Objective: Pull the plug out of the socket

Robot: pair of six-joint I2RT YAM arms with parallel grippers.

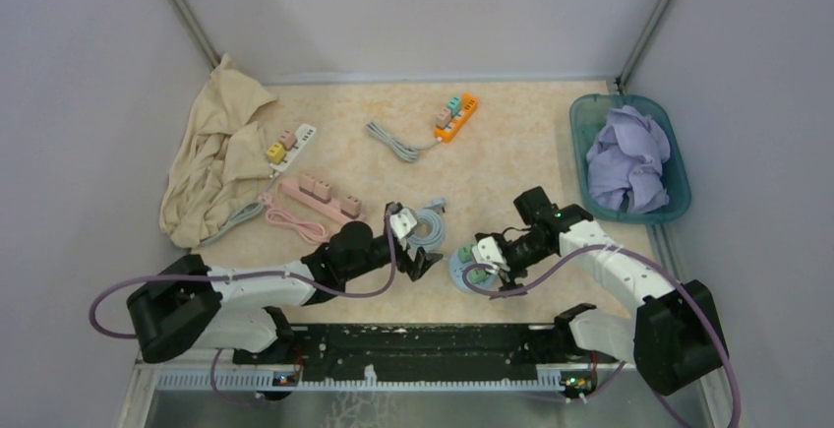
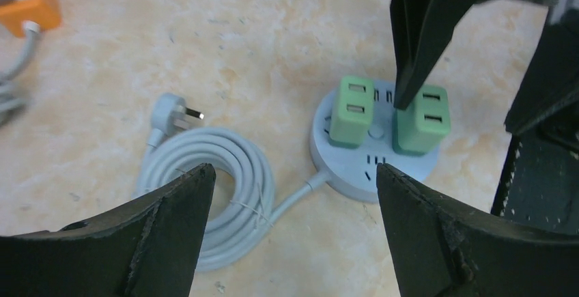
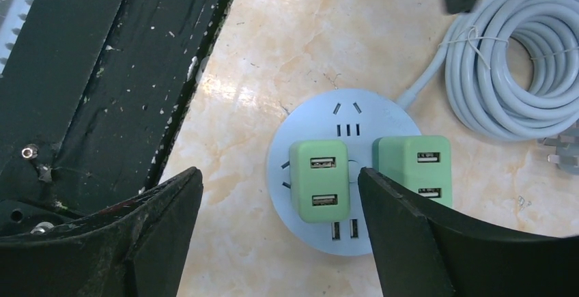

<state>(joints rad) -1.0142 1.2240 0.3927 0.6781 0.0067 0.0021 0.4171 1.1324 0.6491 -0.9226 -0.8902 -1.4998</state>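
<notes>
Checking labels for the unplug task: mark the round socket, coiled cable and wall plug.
round socket [image 3: 311,123], right wrist view, bare top face near the slots.
coiled cable [image 2: 205,140], left wrist view, top of the coil.
wall plug [image 2: 166,110], left wrist view, grey body.

Two green plugs [image 3: 319,181] on pale blue round socket [image 3: 307,123], marbled beige table [image 2: 239,51]

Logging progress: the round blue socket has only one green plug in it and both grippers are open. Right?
No: two green plugs sit in the round blue socket, side by side, as the right wrist view shows. The left gripper and right gripper are both open.
</notes>
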